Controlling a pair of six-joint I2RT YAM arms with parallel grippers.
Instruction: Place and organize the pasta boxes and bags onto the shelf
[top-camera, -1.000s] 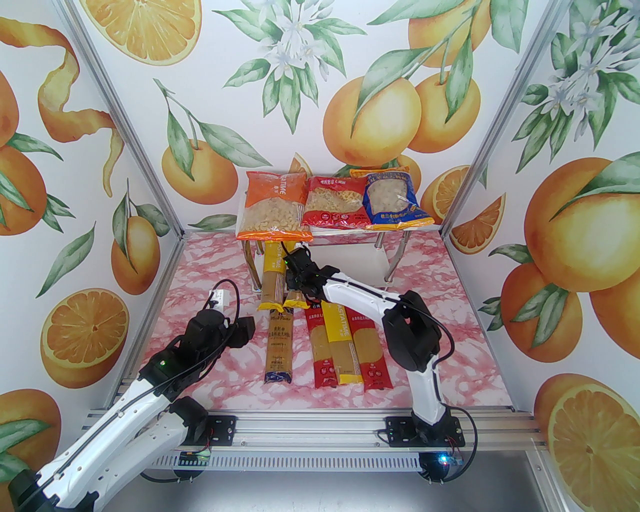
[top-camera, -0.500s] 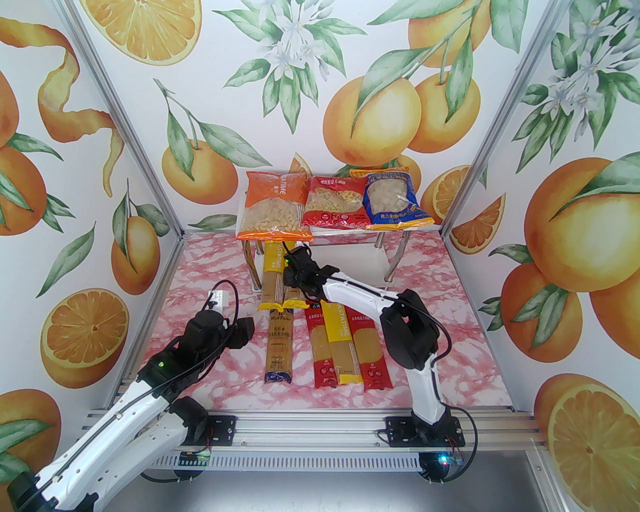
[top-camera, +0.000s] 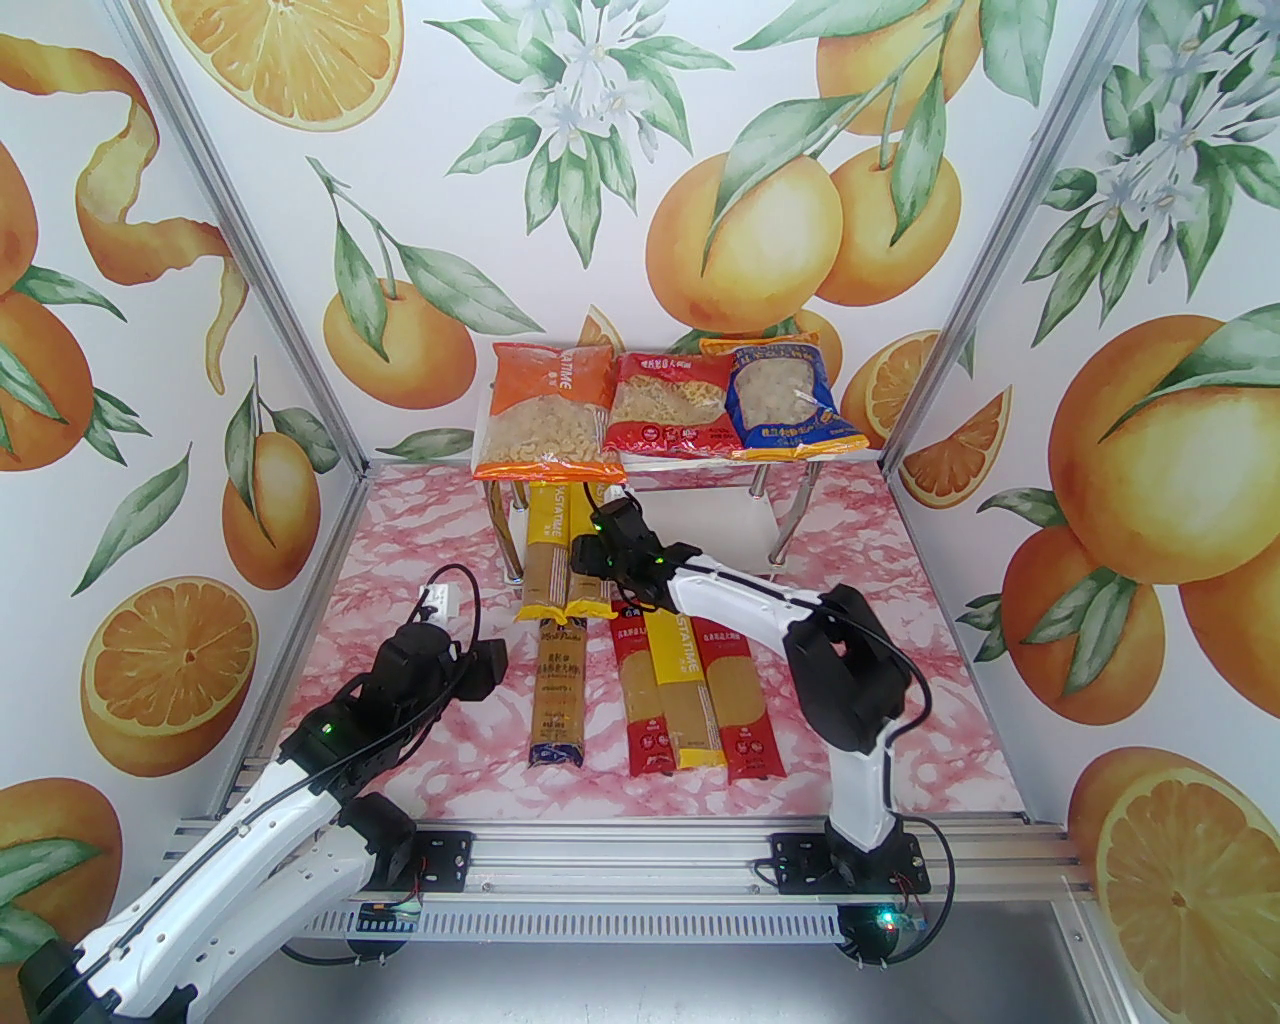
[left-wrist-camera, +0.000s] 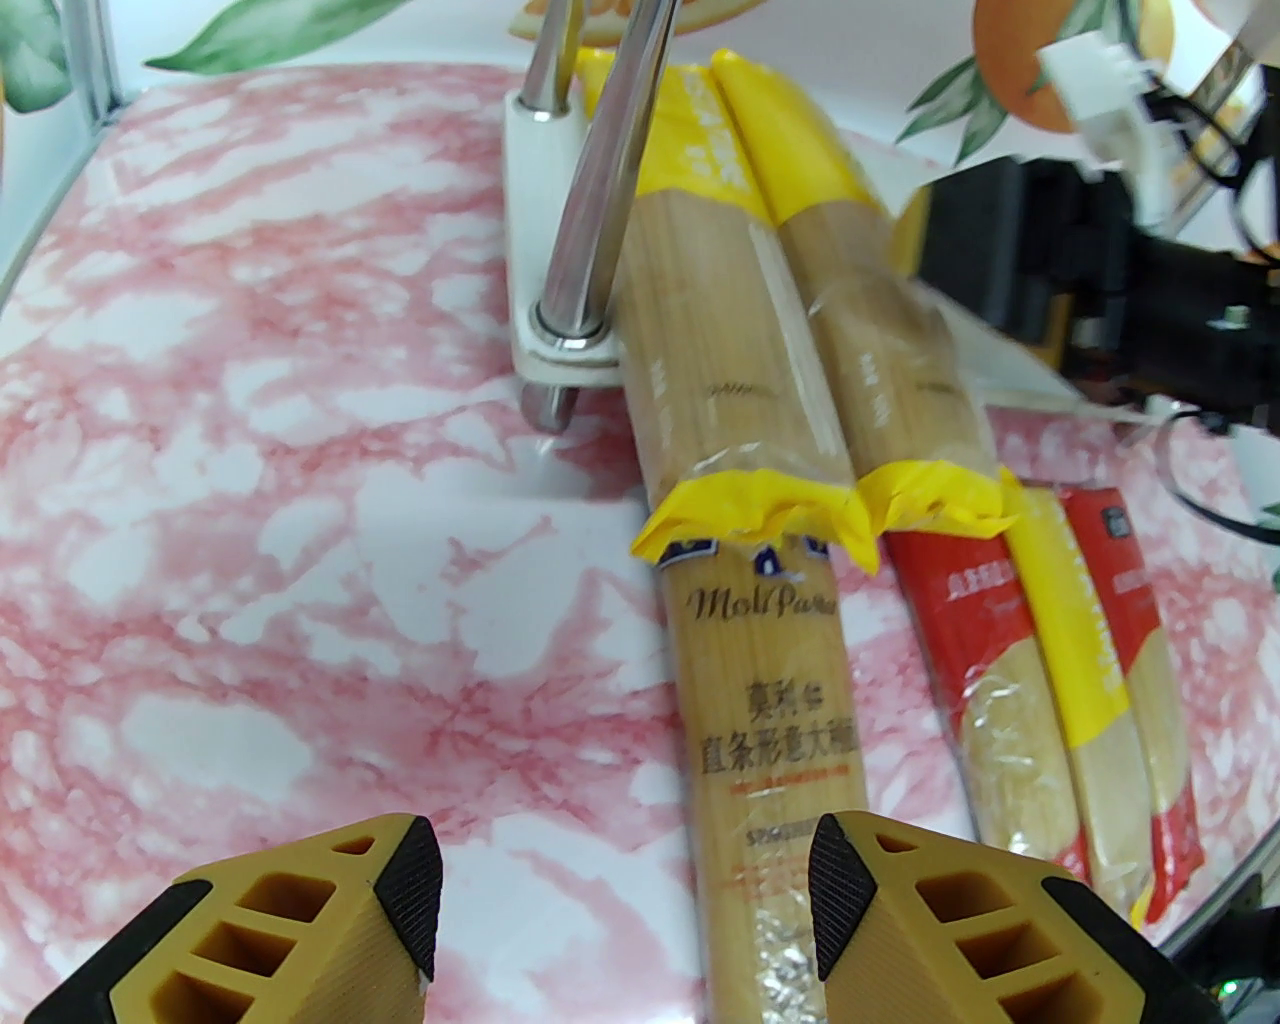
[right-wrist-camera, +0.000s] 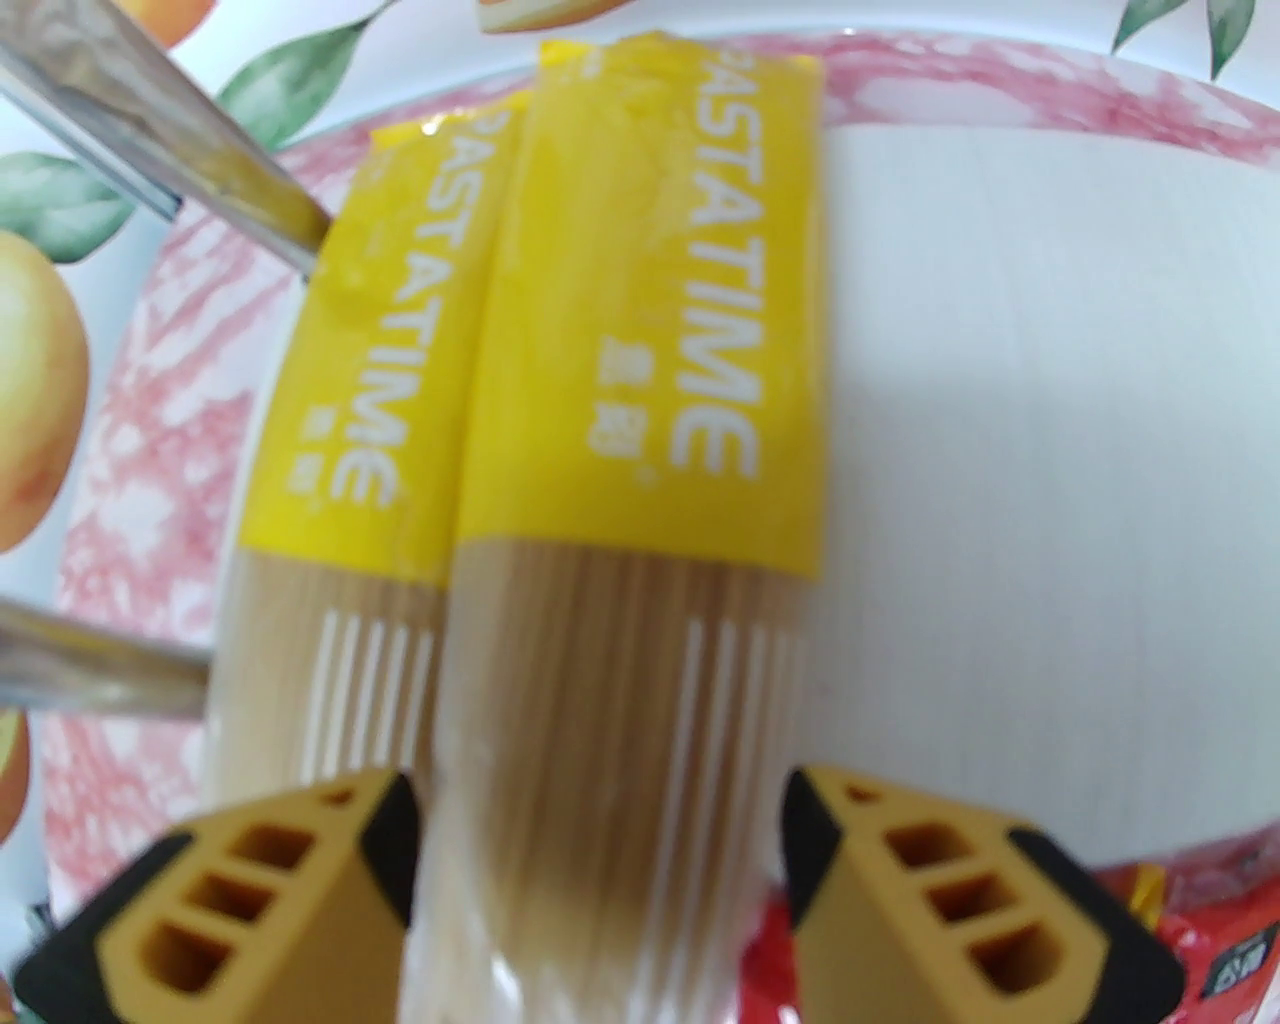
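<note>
The left tool (left-wrist-camera: 625, 890) is held spread and empty low over the table (left-wrist-camera: 200, 500), with the dark blue pack (left-wrist-camera: 770, 720) lying just under its right finger, probably so that pack can be taken next. Further right, two yellow packs (right-wrist-camera: 640, 400) are laid side by side lengthwise at the left of the shelf (right-wrist-camera: 1000, 400), on its lower board and close to the chrome legs so room is kept. The right tool (right-wrist-camera: 600, 860) is seen spread astride the right-hand one, not pinching it. Three more packs (top-camera: 685, 700) are left on the table, and the bags (top-camera: 665, 405) are lined along the top board, where their width fits.
</note>
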